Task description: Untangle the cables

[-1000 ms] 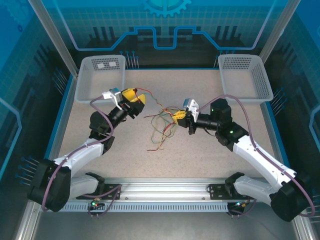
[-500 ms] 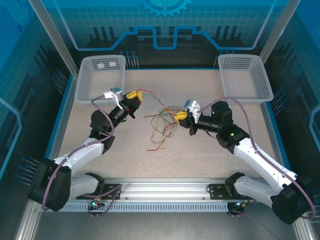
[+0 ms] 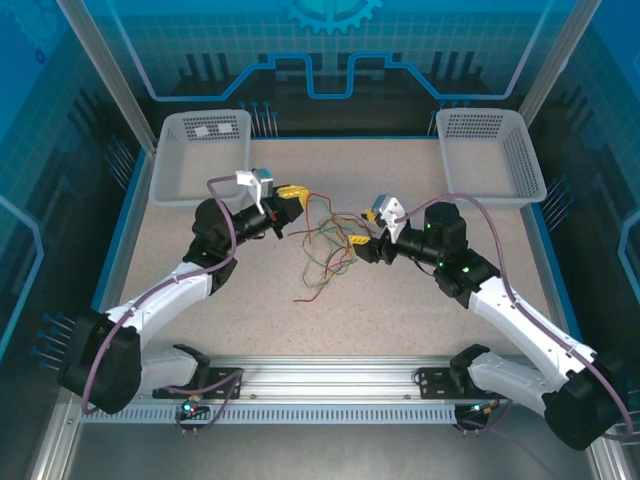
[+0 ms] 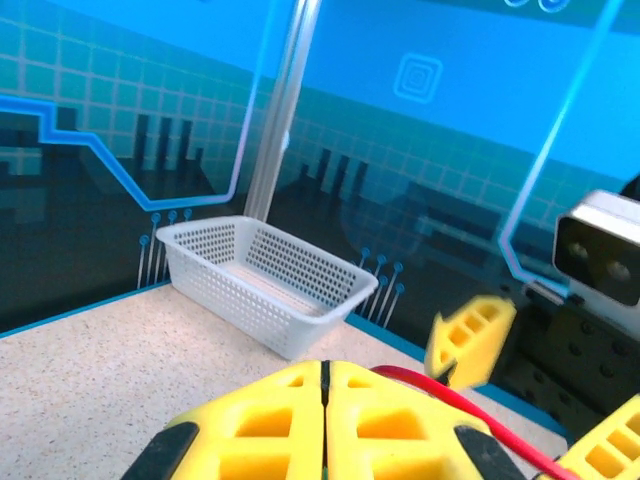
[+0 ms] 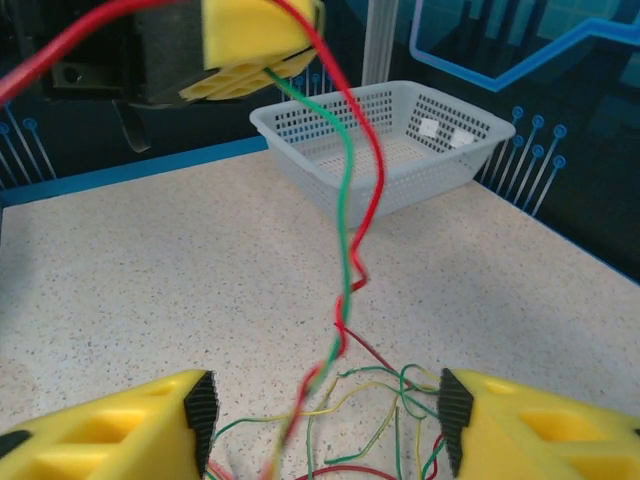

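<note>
Your left jaws are shut, their yellow pads [image 4: 262, 425] pressed flat together on a red cable [image 4: 440, 393]. From the right wrist, a green cable [image 5: 345, 190] comes out of the same pinch. These jaws sit just off the near right corner of the left basket [image 3: 170, 165] and look to be lifted clear of the table [image 3: 420, 310]. Both strands run down and away from that basket into the tangle [image 3: 325, 245]. The tangle lies loose on the table, farther out from the basket's same corner and nearer the arm bases. Your right jaws stand wide open with their pads [image 5: 110, 430] well apart, gripping nothing. They are on the side of the tangle away from the basket, facing its red, yellow and green loops. This looks like the drawing-out step: one end is held and the heap is not yet anchored. Next, I judge, bring the right jaws low onto the loops and close on a different strand. Then pull the left jaws back toward the basket slowly, or the whole knot may drag along.
</note>
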`<state>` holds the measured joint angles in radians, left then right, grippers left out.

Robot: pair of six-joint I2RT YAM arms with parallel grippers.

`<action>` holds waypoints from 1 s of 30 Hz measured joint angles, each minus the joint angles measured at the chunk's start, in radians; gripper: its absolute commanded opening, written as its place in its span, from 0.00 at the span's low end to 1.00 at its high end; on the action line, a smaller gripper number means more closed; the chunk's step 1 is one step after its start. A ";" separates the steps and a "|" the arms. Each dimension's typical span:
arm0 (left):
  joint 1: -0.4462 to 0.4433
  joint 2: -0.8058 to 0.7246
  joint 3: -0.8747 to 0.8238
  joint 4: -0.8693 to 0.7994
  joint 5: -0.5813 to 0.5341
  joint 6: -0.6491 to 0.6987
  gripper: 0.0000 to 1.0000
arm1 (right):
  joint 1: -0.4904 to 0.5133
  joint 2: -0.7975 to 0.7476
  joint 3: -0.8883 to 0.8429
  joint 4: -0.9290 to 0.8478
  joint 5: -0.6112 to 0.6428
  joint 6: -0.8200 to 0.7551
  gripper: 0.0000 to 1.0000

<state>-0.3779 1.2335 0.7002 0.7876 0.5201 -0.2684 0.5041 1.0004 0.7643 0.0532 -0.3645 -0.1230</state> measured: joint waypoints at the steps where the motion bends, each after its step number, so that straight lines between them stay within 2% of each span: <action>1: 0.000 0.000 0.005 -0.019 0.015 0.014 0.00 | 0.000 -0.014 0.000 -0.002 0.008 -0.007 0.75; 6: -0.003 0.005 0.042 -0.159 0.121 0.098 0.00 | -0.009 -0.063 0.013 -0.016 -0.015 -0.020 0.77; 13: -0.044 0.015 0.106 -0.249 0.209 0.165 0.00 | -0.027 0.082 0.178 -0.096 -0.195 -0.008 0.73; 18: -0.080 0.015 0.130 -0.271 0.240 0.190 0.00 | -0.027 0.161 0.237 -0.099 -0.283 0.008 0.60; 19: -0.084 0.015 0.130 -0.272 0.243 0.191 0.00 | -0.027 0.175 0.244 -0.103 -0.301 0.007 0.55; 21: -0.085 0.015 0.130 -0.273 0.245 0.193 0.00 | -0.028 0.203 0.259 -0.113 -0.333 0.002 0.43; 23: -0.085 0.015 0.129 -0.267 0.244 0.192 0.00 | -0.028 0.225 0.265 -0.116 -0.365 -0.007 0.23; 25: -0.085 0.015 0.129 -0.266 0.245 0.191 0.00 | -0.029 0.236 0.264 -0.121 -0.385 -0.013 0.08; 27: -0.085 0.015 0.129 -0.266 0.243 0.190 0.00 | -0.029 0.237 0.264 -0.120 -0.391 -0.013 0.00; 30: -0.085 0.015 0.129 -0.260 0.216 0.190 0.00 | -0.029 0.236 0.264 -0.110 -0.381 -0.009 0.00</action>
<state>-0.4629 1.2484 0.8291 0.5274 0.7364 -0.0780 0.4755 1.2366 1.0283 -0.0566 -0.7460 -0.1322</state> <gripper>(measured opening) 0.079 0.056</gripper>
